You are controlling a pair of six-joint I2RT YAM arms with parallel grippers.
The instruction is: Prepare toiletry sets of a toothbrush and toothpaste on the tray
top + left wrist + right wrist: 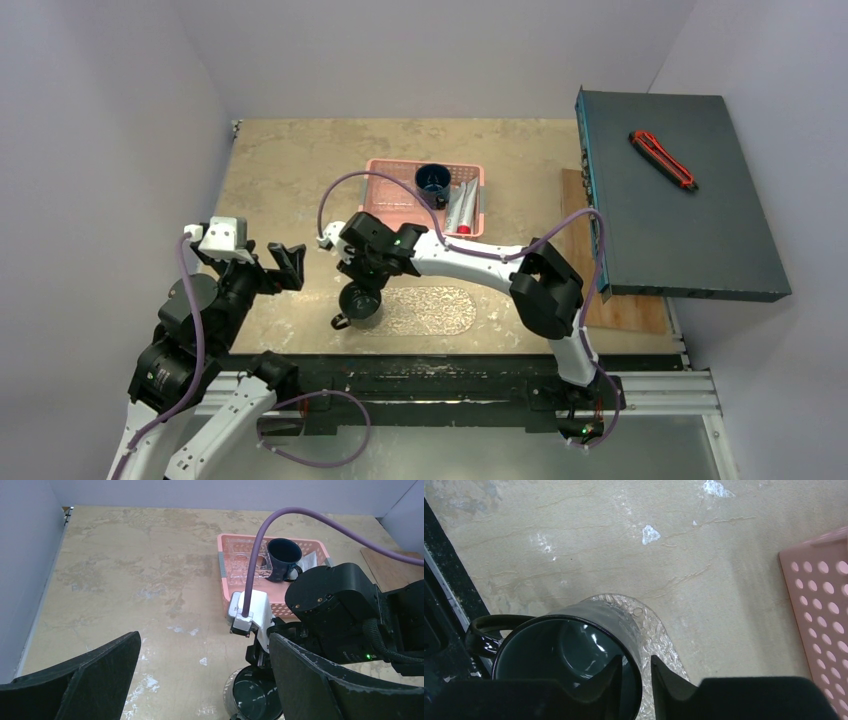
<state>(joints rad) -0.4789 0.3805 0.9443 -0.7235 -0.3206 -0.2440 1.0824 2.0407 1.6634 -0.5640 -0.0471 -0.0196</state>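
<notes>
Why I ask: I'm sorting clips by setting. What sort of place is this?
Probably a robot test bench in a lab: a left arm and right arm bolted to a metal rail, plain walls boxing in the table, and a pink basket of props.

So the setup sits in a little booth: plain pale lavender-grey walls at 9 o'clock, 12 o'clock and 3 o'clock in the overhead view. The tabletop is a beige, mottled stone-look sheet with whitish scuffs and scratches all over it. Over at 3 o'clock a big dark slate-teal slab hangs over the table's edge at a slight angle, with a light wooden board poking out underneath it. Down at 6 o'clock there's silver aluminium rail framing, then a dull grey metal sheet. Lighting is soft and even, with only faint shadows.
</notes>
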